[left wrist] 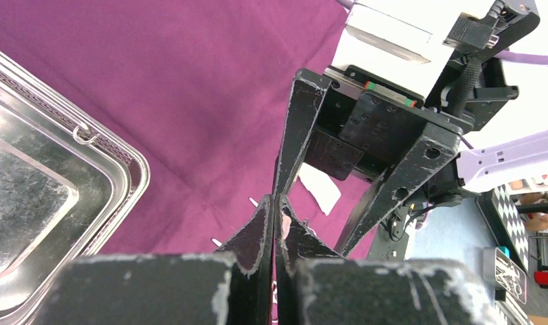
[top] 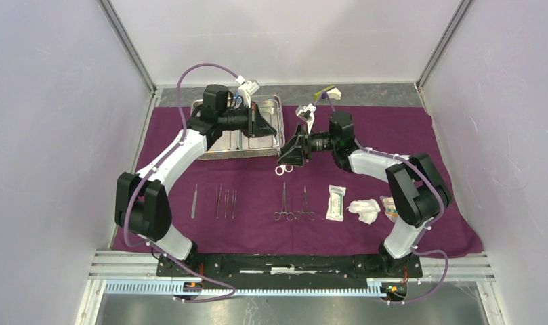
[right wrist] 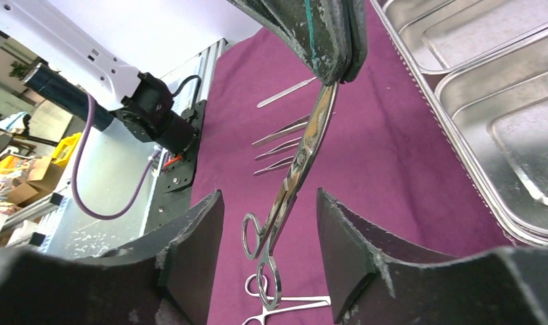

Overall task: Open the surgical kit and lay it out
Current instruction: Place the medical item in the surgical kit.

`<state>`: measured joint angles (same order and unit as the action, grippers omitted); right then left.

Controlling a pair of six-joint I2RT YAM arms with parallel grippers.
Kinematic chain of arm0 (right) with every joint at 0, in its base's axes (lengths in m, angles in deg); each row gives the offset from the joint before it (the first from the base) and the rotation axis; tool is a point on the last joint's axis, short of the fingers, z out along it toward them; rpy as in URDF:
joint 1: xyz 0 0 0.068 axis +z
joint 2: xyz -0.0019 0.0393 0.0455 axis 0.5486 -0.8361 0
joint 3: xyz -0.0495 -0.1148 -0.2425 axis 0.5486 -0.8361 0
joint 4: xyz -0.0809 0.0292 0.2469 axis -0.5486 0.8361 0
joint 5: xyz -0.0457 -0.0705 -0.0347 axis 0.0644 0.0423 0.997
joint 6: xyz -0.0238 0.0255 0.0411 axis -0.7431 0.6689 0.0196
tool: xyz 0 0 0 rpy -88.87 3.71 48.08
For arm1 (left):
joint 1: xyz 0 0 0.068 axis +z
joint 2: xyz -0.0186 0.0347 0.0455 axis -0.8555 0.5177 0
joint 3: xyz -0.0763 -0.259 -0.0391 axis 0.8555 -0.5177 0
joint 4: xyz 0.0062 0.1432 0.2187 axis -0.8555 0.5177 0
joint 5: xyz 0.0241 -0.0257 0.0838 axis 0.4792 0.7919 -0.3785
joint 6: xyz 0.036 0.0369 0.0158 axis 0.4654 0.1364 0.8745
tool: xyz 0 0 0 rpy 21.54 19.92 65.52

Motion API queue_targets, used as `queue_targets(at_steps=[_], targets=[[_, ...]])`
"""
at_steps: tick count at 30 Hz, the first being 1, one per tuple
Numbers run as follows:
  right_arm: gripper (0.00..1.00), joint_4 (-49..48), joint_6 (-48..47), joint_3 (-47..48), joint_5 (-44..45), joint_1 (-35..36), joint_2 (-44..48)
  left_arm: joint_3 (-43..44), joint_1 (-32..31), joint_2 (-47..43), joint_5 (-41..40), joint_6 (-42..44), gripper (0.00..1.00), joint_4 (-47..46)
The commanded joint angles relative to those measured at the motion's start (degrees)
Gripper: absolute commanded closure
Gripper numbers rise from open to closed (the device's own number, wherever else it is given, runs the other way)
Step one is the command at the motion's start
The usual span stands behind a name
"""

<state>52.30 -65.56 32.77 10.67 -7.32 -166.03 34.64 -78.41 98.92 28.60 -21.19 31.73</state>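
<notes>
My left gripper is shut on the tip of a pair of ring-handled scissors, which hangs tilted above the dark purple cloth. My right gripper is open, one finger on each side of the scissors' shank and ring handles, with a gap on both sides. The steel tray stands at the back left. On the cloth lie, in a row, tweezers, more slim instruments, two forceps, a white packet, gauze and a small clear packet.
A yellow-green and white piece lies on the bare strip behind the cloth. White walls enclose the table at the back and on both sides. Both arm bases stand on a black bar at the near edge.
</notes>
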Motion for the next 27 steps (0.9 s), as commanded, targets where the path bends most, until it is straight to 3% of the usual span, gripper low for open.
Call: queue_targets(at_steps=[1, 14, 22, 27], targets=[[0.44, -7.3, 3.7, -0.5, -3.2, 0.3, -1.0, 0.1, -0.2, -2.3, 2.6, -2.2, 0.98, -3.3], [0.64, -8.5, 4.2, -1.4, -5.2, 0.2, -2.2, 0.3, 0.1, -2.2, 2.5, -1.6, 0.98, -3.0], [0.69, -8.2, 4.0, -1.2, -5.5, 0.3, -2.8, 0.1, 0.7, -2.5, 2.4, -1.9, 0.98, -3.2], [0.97, -8.0, 4.0, -0.8, -5.5, 0.2, -2.8, -0.4, 0.9, -2.6, 2.3, -1.6, 0.98, -3.4]])
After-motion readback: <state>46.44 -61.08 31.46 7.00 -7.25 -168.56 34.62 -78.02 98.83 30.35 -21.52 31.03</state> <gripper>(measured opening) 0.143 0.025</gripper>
